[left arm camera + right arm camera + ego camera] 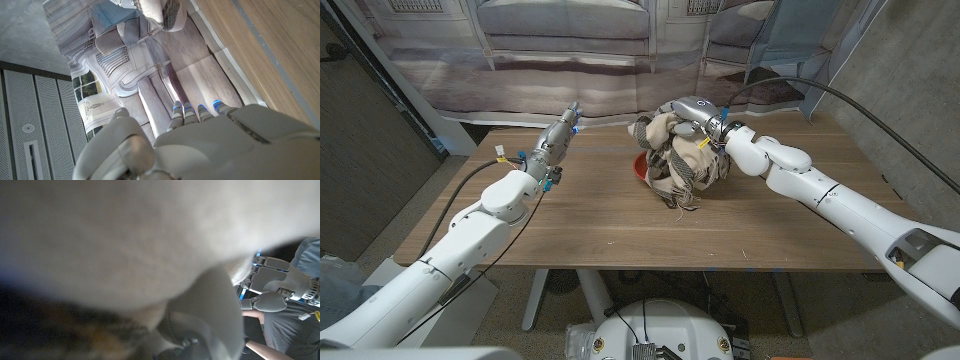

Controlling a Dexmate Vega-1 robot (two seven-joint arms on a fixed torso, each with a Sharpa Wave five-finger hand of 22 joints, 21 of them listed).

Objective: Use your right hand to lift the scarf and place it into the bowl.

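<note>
My right arm [840, 205] reaches in across the table [620, 225] from the near right corner. At its end my right hand [698, 118] grips the scarf [675, 155], bunched high, with cloth draped over the fingers. The scarf hangs in a plaid heap of cream and brown, its lower folds trailing onto the table. It sits over the red bowl [637, 166], whose rim peeks out on the heap's left side; I cannot tell how much cloth lies inside. In my right wrist view the scarf [125, 240] is a pale blur pressed close to the lens. My left hand [563, 131] is farther off to the left, well apart from the bowl, fingers [200, 112] straight and together, holding nothing. Beyond the table's far edge hangs a printed backdrop [570, 50].
</note>
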